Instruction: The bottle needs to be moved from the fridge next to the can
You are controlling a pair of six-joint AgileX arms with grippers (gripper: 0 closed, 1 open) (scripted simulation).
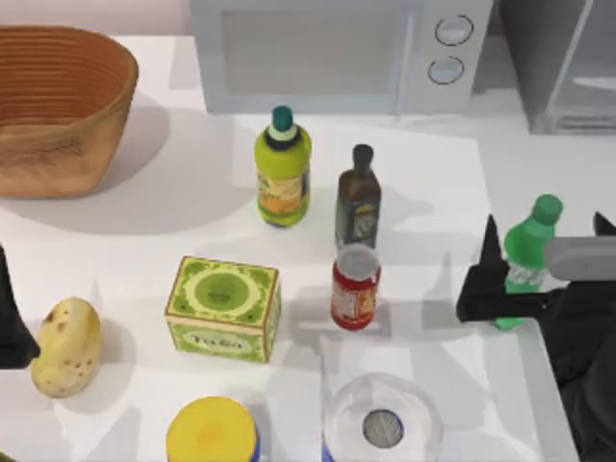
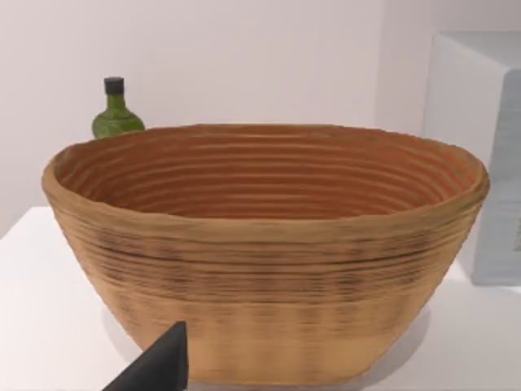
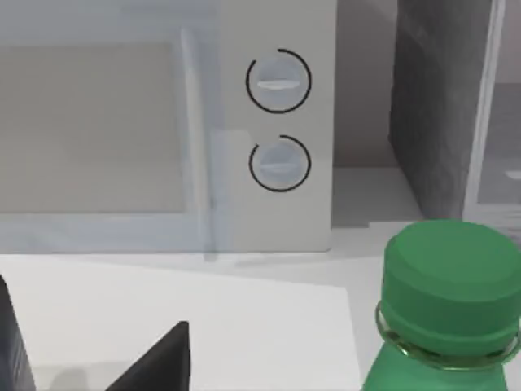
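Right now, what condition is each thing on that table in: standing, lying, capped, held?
green soda bottle: upright, capped, at the table's right edge by the right gripper; whether gripped, cannot tell.
red can: upright, closed.
yellow-green bottle: upright, capped.
dark brown bottle: upright, capped.
green box: closed.
potato: lying.
wicker basket: upright, empty.
microwave: door shut.
left gripper: parked at the left edge.

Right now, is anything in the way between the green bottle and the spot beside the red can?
Nothing visible. The bottle stands at the table's right, at the right pincer. Bare table lies between it and the can. The dark brown bottle stands behind the can, off that line. The left arm is parked at the left edge.
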